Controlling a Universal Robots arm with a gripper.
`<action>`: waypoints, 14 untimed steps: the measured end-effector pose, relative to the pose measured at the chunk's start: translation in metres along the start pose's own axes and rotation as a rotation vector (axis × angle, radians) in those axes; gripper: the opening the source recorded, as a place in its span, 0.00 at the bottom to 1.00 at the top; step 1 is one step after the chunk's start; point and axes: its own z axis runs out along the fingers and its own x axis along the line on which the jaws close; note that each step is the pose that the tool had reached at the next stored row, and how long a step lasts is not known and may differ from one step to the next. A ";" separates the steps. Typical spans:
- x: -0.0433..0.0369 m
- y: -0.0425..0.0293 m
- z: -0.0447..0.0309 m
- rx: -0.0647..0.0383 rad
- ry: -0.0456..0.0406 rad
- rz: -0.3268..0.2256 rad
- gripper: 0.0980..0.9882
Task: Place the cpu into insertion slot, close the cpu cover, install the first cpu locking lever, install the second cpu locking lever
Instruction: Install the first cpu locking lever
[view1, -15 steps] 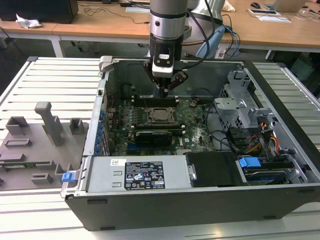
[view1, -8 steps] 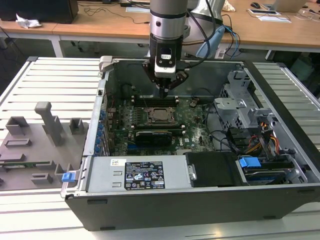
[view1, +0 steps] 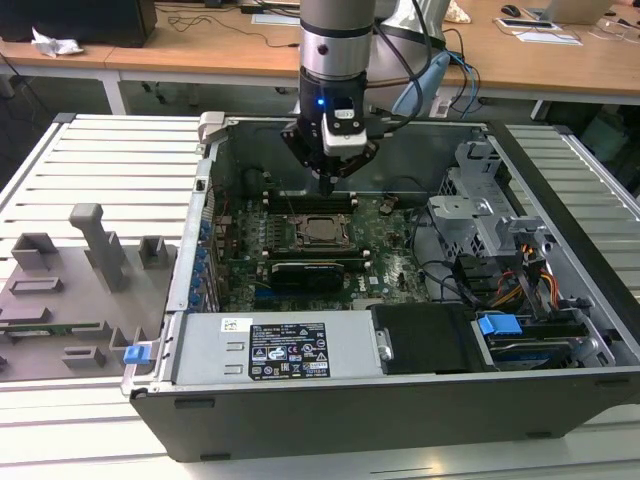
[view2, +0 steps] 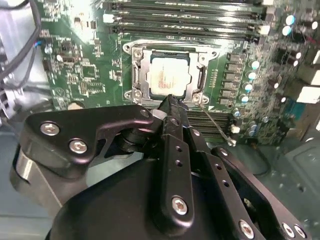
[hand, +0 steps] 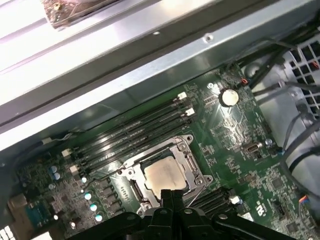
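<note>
Fingers (view2: 175, 145) clenched on nothing hover at the insertion slot (view2: 129, 48), far-centre in the case (view1: 420, 410); cpu (view2: 169, 75) sits under cpu cover (view2: 141, 80). We judge the loose lever (view2: 215, 125) needs slow, steady pressure.

Cpu (view2: 169, 75): pale silver-grey top, faint tan tinge. Cpu cover (view2: 141, 75): shiny silver frame. Motherboard (view2: 85, 70): green, fine pale traces. Memory slots (view2: 200, 15): black. Pincer (view2: 170, 101): matte black, silver screw heads. Arm (view1: 335, 40): silver-grey, small blue light. Computer case (view1: 400, 410): dark grey outside, bare grey metal inside. Power supply (view1: 210, 350): light grey, black-and-white label. Clip (view1: 498, 324): bright blue. Counter (view1: 110, 160): white, ribbed in parallel slats.
</note>
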 end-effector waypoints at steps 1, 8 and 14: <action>0.0000 0.0000 0.0001 0.000 0.0003 -0.017 0.01; 0.0001 -0.0001 0.0009 -0.004 0.0032 -0.144 0.01; 0.0009 -0.0004 0.0030 -0.008 0.0061 -0.275 0.01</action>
